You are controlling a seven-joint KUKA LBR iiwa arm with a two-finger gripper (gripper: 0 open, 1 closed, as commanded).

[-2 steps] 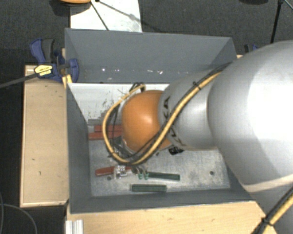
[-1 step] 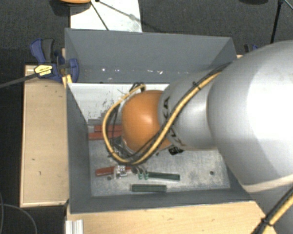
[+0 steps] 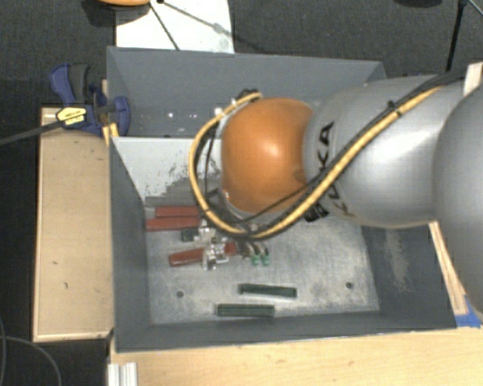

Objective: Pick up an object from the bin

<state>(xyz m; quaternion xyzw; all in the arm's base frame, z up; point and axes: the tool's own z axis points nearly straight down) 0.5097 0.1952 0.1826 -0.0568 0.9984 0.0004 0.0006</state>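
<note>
— Pincer [image 3: 212, 252] sits low at the right end of the short reddish-brown flat bar [image 3: 185, 257], under the arm's orange dome cover [image 3: 262, 155]. Clenched or released?
— I cannot tell; the wrist hides too much of the tip. The bar lies flat on the floor of the grey metal bin [image 3: 129, 215], so I would call it not yet lifted.
— How would you do the grasp well?
— As I judge it: straddle that bar across its narrow width and settle right down before closing. A flat piece slips out of a shallow pinch.
— Neighbours?
— A longer reddish-brown bar [image 3: 173, 216] lies behind that bar, near but apart. Small green bits [image 3: 260, 257] sit just right of it and could get caught. Two dark green flat strips [image 3: 267, 291] lie in front of it, well apart.
— Then lift straight up. Held off its middle, the bar may tilt.
</note>
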